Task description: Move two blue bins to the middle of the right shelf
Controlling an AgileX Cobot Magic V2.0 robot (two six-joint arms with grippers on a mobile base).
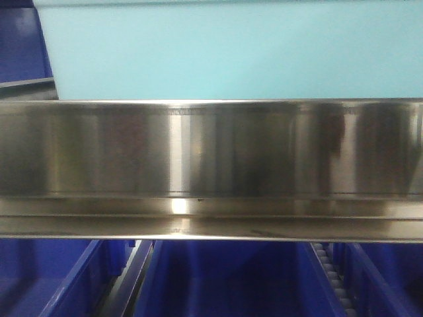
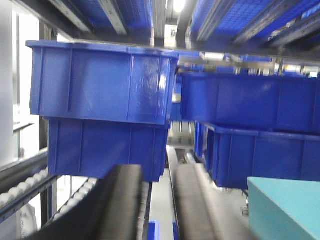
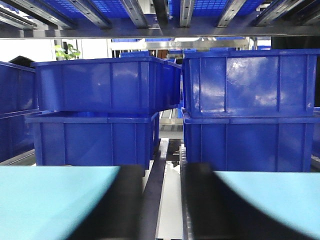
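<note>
Blue bins sit in two-high stacks on the roller shelf. In the left wrist view a left stack [image 2: 100, 82] and a right stack [image 2: 245, 102] stand ahead. My left gripper [image 2: 156, 172] is open in front of the gap between them and holds nothing. In the right wrist view a left stack [image 3: 100, 85] and a taller right stack [image 3: 250, 82] face me. Open and holding nothing, my right gripper [image 3: 165, 170] points at the gap between those stacks. The front view shows only bin tops [image 1: 225, 277] beneath a steel shelf beam [image 1: 211, 165].
A metal rail [image 3: 157, 165] runs between the stacks. Conveyor rollers [image 2: 25, 187] line the shelf's left side. The shelf level above [image 3: 160, 15] hangs close over the bin tops. More blue bins stand at the far left [image 3: 15, 115]. A teal panel [image 1: 231, 53] fills the upper front view.
</note>
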